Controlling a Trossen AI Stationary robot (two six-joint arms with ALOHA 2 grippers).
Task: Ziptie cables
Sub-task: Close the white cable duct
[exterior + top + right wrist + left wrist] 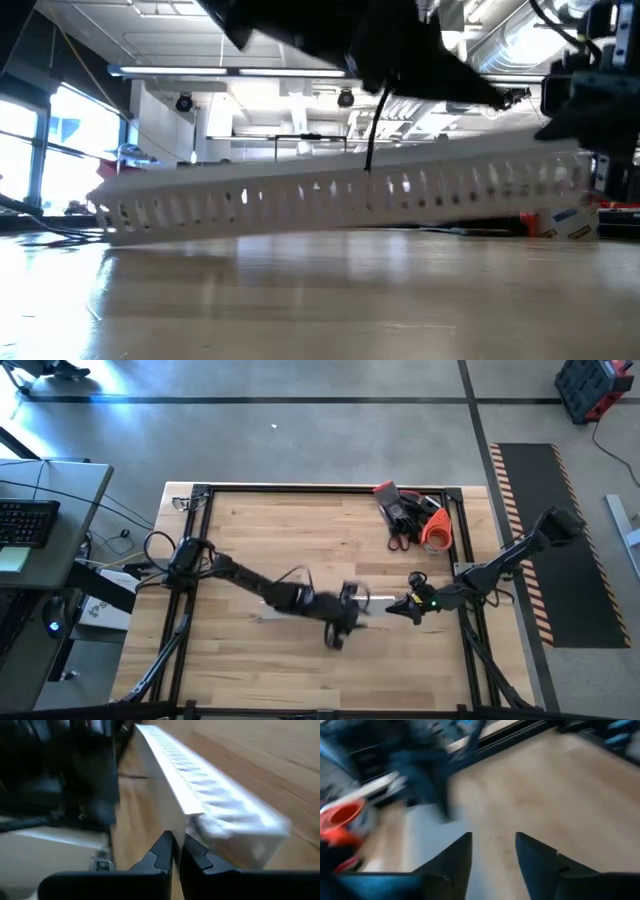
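Observation:
A long white slotted plastic channel (340, 195) lies across the middle of the table (290, 660); in the high view only a short stretch of the channel (378, 600) shows between the arms. My right gripper (174, 845) (398, 606) is at its right end, shut on it. My left gripper (492, 852) (336, 638) is open and hovers by the channel's right half, on its near side, touching nothing I can see. The bunch of thin grey and brownish cables shows in no view. My right gripper pinches a thin side wall of the white channel at its right end (172, 822) between its two fingers. The fingers come from the table's right, along the channel. The right end is lifted, and the left end (115, 215) rests on the table.
A red, black and orange heap of tools (412, 515) lies at the far right of the table, also seen as the orange blur (342, 817) in the left wrist view. Black rails (200, 510) frame the tabletop. Bare wood lies along the near edge.

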